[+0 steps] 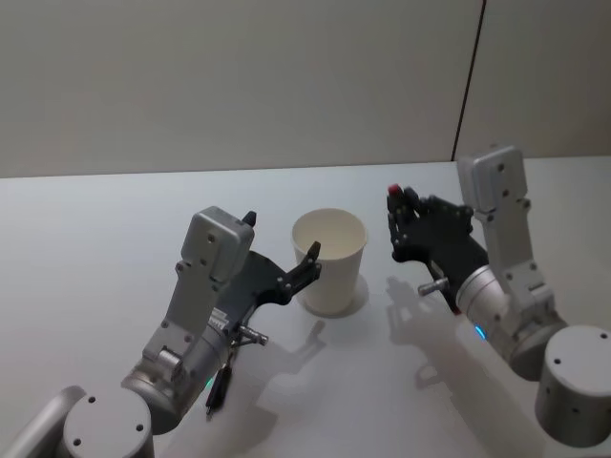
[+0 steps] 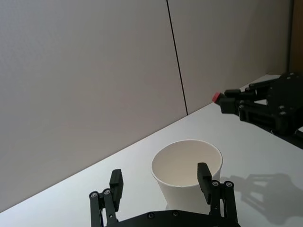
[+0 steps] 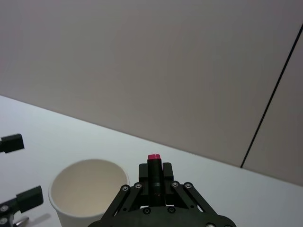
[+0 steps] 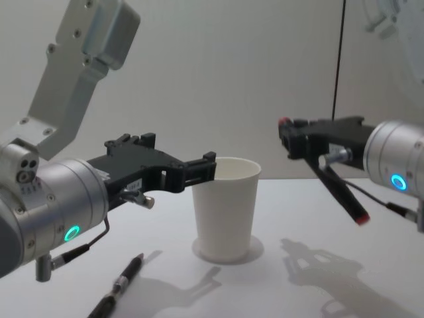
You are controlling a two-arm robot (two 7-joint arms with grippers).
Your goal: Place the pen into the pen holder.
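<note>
Your right claw (image 1: 399, 215) is clamped on the pen (image 4: 341, 192), whose red end pokes up past the fingertips while the rest of the shaft slants down and back beneath the claw, so its long axis is tilted, not upright. From that claw the pen holder (image 1: 329, 272) lies off to its left and lower, standing upright on the desk (image 1: 115, 219) with its mouth open and nothing visible inside; there is a clear gap between the two. This is the arm for the drop, and I judge you'll need to carry the pen over the rim and stand it closer to vertical. Your left claw (image 1: 279, 240) is spread open at rim height, one finger right at the holder's near side; I can't tell if it touches. A second dark pen (image 4: 122, 285) lies on the desk below that arm. The desk is plain and pale, with a bare wall behind.
</note>
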